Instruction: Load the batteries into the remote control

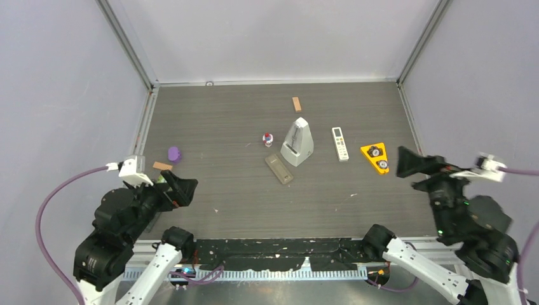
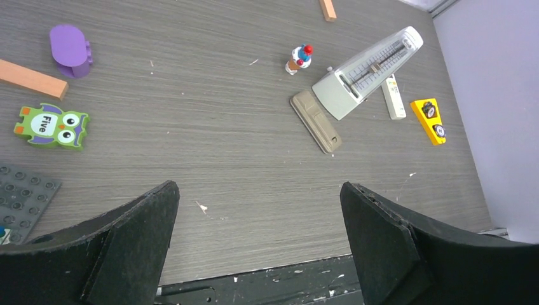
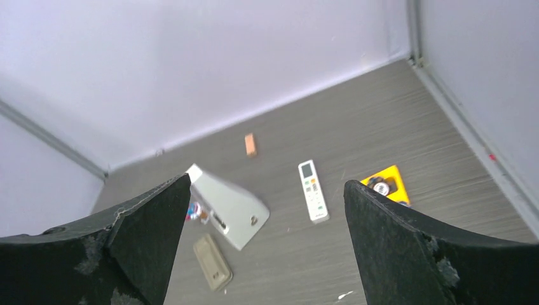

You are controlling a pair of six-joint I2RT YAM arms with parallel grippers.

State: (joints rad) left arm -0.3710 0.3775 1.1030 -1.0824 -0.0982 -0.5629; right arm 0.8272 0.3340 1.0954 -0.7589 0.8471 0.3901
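Left gripper (image 2: 257,188) and right gripper (image 3: 267,184) gape empty above the grey wood-grain table (image 1: 216,127), walled by pale, perhaps lilac, panels (image 1: 273,38).

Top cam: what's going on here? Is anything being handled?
Nothing is being handled right now. The left hand and the right hand are both open and empty, sitting over the near side of the table. The remote control lies grey-brown side up mid-table, close beside the grey metronome, with neither hand near it. I can't make out any batteries in these views, so loading doesn't appear to have begun.
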